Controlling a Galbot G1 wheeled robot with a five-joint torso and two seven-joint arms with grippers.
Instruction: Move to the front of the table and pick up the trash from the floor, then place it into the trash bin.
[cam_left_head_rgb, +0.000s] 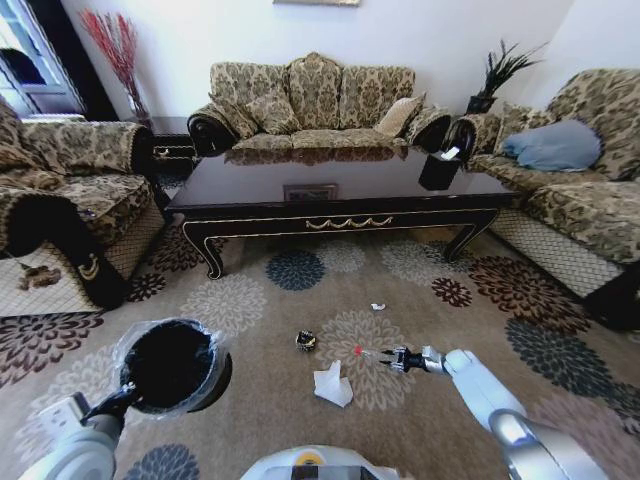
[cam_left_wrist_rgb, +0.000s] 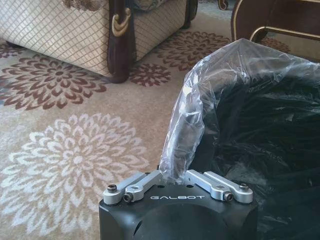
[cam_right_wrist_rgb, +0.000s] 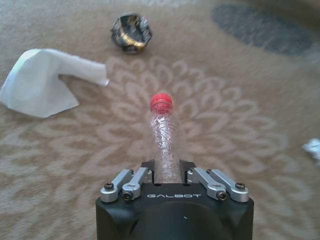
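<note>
My right gripper (cam_left_head_rgb: 397, 358) is low over the carpet, closing on the base of a clear plastic bottle (cam_right_wrist_rgb: 164, 137) whose red cap (cam_left_head_rgb: 357, 351) points away from me. Whether the bottle is touching the floor I cannot tell. Crumpled white paper (cam_left_head_rgb: 332, 385) (cam_right_wrist_rgb: 40, 85), a small dark round lump (cam_left_head_rgb: 306, 341) (cam_right_wrist_rgb: 131, 32) and a tiny white scrap (cam_left_head_rgb: 377, 306) (cam_right_wrist_rgb: 312, 146) lie on the carpet. My left gripper (cam_left_head_rgb: 122, 397) (cam_left_wrist_rgb: 176, 175) is shut on the bag-lined rim of the black trash bin (cam_left_head_rgb: 170, 365) (cam_left_wrist_rgb: 260, 130). The dark table (cam_left_head_rgb: 340, 212) stands ahead.
Patterned sofas surround the table: one behind it (cam_left_head_rgb: 310, 100), an armchair (cam_left_head_rgb: 70, 200) on the left and a sofa (cam_left_head_rgb: 580, 190) on the right. A small black tissue box (cam_left_head_rgb: 438, 170) sits on the tabletop. Flowered carpet stretches between me and the table.
</note>
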